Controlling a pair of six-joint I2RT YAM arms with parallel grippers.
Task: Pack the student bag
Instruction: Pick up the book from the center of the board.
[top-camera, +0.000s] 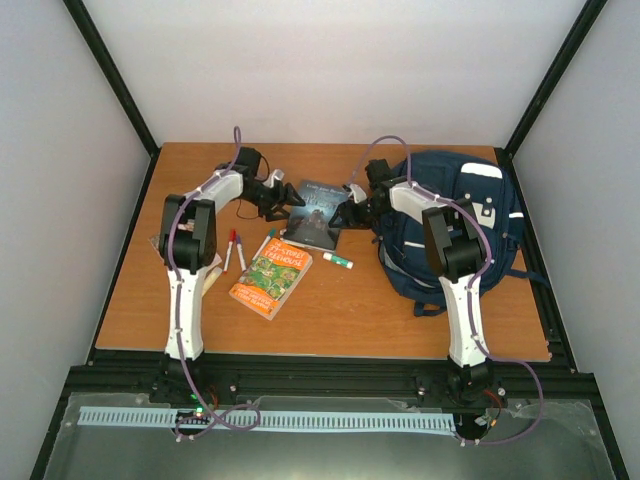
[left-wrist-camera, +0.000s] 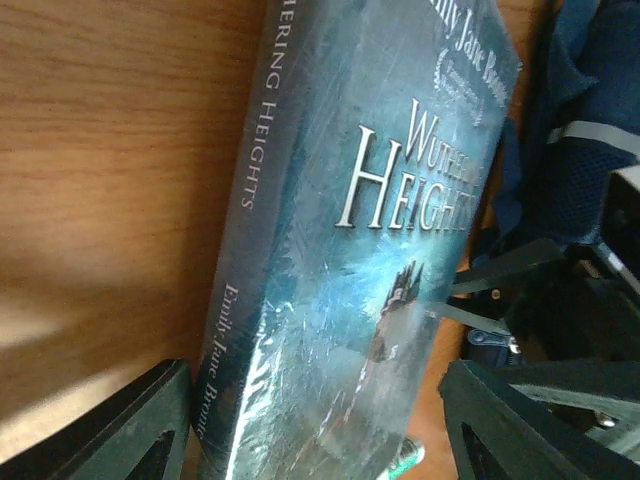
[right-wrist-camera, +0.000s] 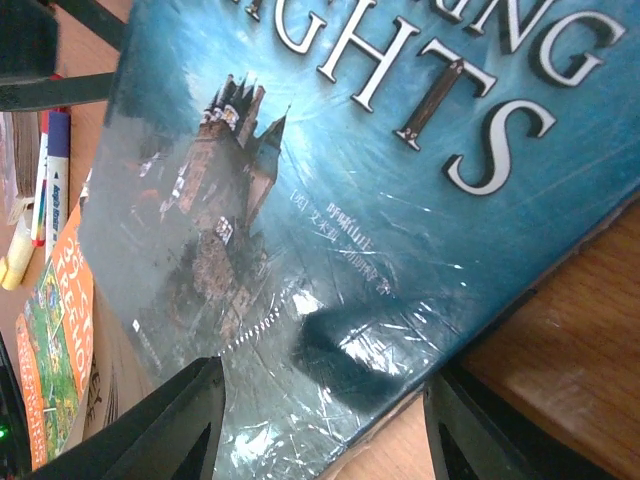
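Note:
The navy student bag (top-camera: 470, 215) lies at the right of the table, and its blue fabric shows in the left wrist view (left-wrist-camera: 590, 120). A dark teal book titled Wuthering Heights (top-camera: 315, 215) lies just left of it. My left gripper (top-camera: 283, 200) is open and straddles the book's left end; the book (left-wrist-camera: 380, 200) fills the gap between its fingers (left-wrist-camera: 120, 430). My right gripper (top-camera: 350, 212) is open and straddles the book's right corner (right-wrist-camera: 380, 200), between its fingers (right-wrist-camera: 170, 420). Neither pair of jaws presses the book.
An orange picture book (top-camera: 270, 275) lies near the middle front, also in the right wrist view (right-wrist-camera: 50, 340). Two markers (top-camera: 232, 250) lie left of it. A glue stick with a green cap (top-camera: 338, 261) lies below the dark book.

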